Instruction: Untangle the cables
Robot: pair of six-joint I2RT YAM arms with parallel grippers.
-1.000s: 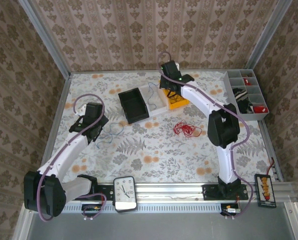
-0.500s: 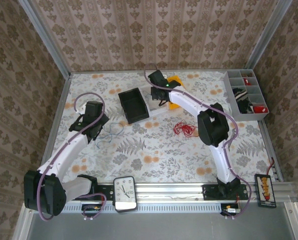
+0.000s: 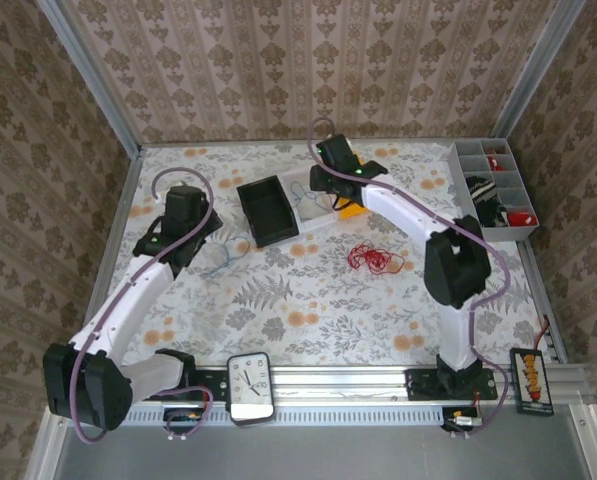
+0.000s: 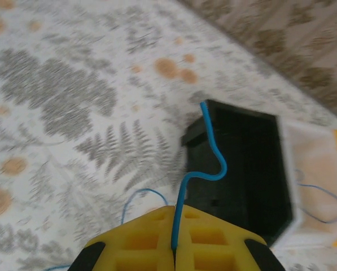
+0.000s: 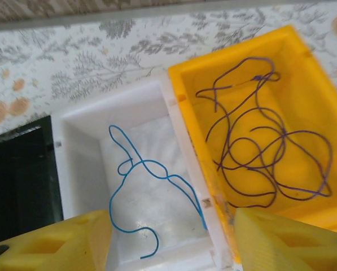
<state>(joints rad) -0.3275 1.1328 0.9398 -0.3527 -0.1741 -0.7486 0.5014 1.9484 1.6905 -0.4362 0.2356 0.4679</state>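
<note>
Left fingers (image 4: 135,249) pinch a blue cable (image 4: 214,168); right fingers (image 5: 54,244) spread above white bin (image 5: 73,165)

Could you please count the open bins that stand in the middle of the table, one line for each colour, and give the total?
black bin: 1
white bin: 1
yellow bin: 1
Total: 3

arms (image 3: 128,295): white links, black joints | arm cabling (image 3: 495,272): purple-grey | jaws: yellow
</note>
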